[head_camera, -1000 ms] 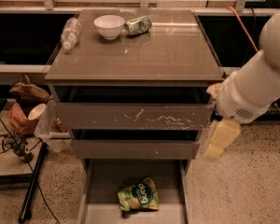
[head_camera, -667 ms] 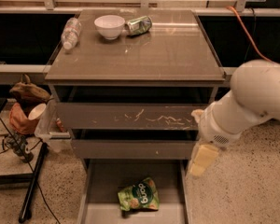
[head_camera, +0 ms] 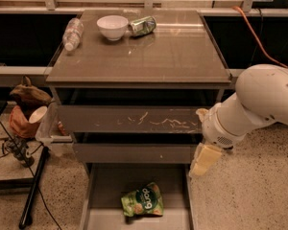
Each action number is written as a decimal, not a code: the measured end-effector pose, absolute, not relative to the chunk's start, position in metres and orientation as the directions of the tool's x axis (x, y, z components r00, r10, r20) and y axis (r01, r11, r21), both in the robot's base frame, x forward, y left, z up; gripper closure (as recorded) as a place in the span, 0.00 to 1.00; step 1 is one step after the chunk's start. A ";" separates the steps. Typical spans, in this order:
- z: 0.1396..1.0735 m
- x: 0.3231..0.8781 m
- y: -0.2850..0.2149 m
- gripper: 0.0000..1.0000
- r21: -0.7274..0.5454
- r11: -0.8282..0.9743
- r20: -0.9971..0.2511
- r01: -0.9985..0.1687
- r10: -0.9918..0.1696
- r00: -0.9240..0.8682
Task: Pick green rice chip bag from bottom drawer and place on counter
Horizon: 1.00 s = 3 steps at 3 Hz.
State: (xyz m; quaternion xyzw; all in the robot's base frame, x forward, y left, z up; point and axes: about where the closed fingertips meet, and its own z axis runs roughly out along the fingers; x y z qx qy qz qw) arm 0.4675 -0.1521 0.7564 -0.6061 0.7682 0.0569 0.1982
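The green rice chip bag (head_camera: 143, 200) lies flat on the floor of the open bottom drawer (head_camera: 108, 193), near its middle, with its white logo facing up. My gripper (head_camera: 205, 159) hangs at the end of the white arm, just above the drawer's right wall, to the right of the bag and higher than it. It holds nothing that I can see. The counter (head_camera: 153, 56) is the glossy grey-brown cabinet top above.
A white bowl (head_camera: 112, 27), a green-and-silver can (head_camera: 143, 26) and a clear plastic bottle (head_camera: 72, 33) lie at the counter's back left. Two shut drawers with scratched fronts (head_camera: 134, 120) sit above the open one. A cluttered stand and a black pole (head_camera: 33, 190) are at the left.
My arm has swung left and down, bringing the gripper from beside the cabinet's right side to the right edge of the open bottom drawer. The bag has not moved.
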 end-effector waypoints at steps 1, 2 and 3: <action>0.725 0.479 -0.137 0.00 -0.142 0.262 -0.439 -0.955 -0.881 -0.176; 0.632 0.492 -0.096 0.00 -0.074 0.248 -0.527 -0.966 -0.832 -0.173; 0.560 0.518 -0.060 0.00 -0.053 0.268 -0.615 -0.962 -0.768 -0.180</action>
